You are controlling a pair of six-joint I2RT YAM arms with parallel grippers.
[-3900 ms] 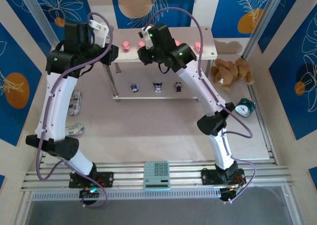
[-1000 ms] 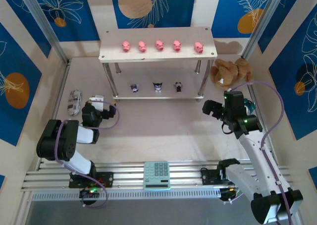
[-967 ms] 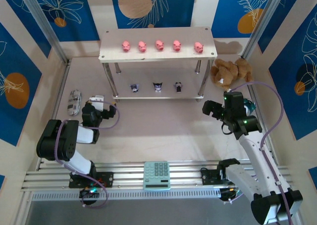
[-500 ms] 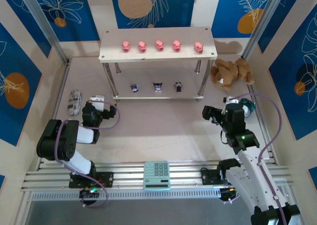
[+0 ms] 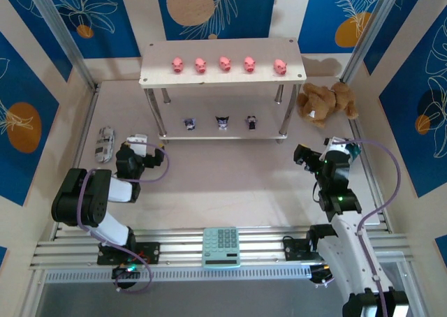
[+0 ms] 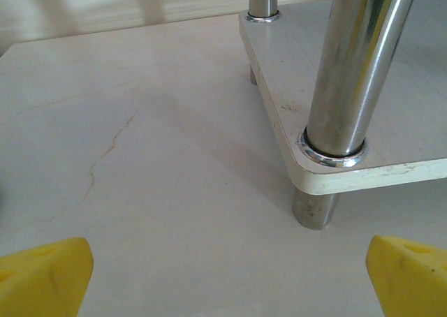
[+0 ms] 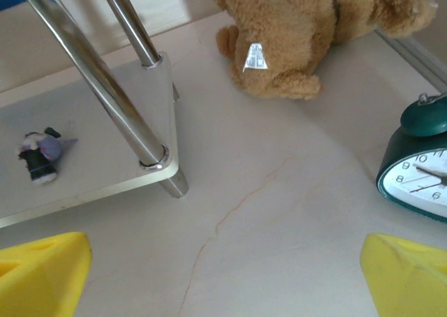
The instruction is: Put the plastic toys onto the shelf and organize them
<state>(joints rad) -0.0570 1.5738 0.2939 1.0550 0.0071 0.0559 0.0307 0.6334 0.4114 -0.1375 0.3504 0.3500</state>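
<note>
Right end effector (image 7: 223, 275) withdrew from the wood-grain shelf (image 5: 157, 65), spread apart like the left end effector (image 6: 227, 275).

Five pig figures (image 5: 225, 64) in row on shelf (image 5: 157, 76) top; three figurines (image 5: 222, 122) on lower level (image 5: 202, 127); bear (image 5: 325, 102) right of shelf.

shelf (image 7: 98, 139) and clock (image 7: 419, 174) run off right wrist view's edges.

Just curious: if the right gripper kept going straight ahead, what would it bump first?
Probably the brown plush bear, beyond bare table; the leg of the shelf stands just left of the line. Depth is unclear.
</note>
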